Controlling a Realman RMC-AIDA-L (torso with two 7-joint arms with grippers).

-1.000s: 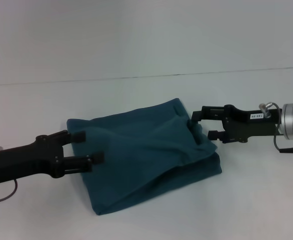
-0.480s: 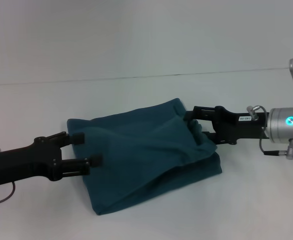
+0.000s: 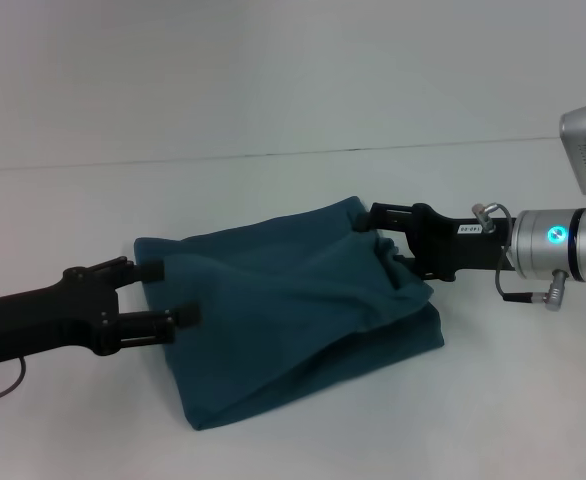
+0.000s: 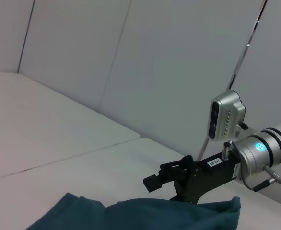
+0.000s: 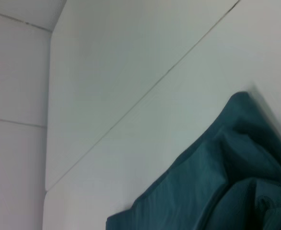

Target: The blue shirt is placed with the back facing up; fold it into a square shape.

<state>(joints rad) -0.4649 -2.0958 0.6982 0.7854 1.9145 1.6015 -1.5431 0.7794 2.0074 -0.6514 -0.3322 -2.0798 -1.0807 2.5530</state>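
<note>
The blue shirt (image 3: 293, 310) lies in the middle of the head view on the white table (image 3: 273, 100). It is folded into a lumpy block with the plain side up. The left gripper (image 3: 168, 293) is at the left edge of the shirt, and its two fingers are spread apart with nothing between them. The right gripper (image 3: 383, 232) is at the upper right corner of the shirt. Its fingertips sink into the bunched cloth, but they are open and do not pinch it.
</note>
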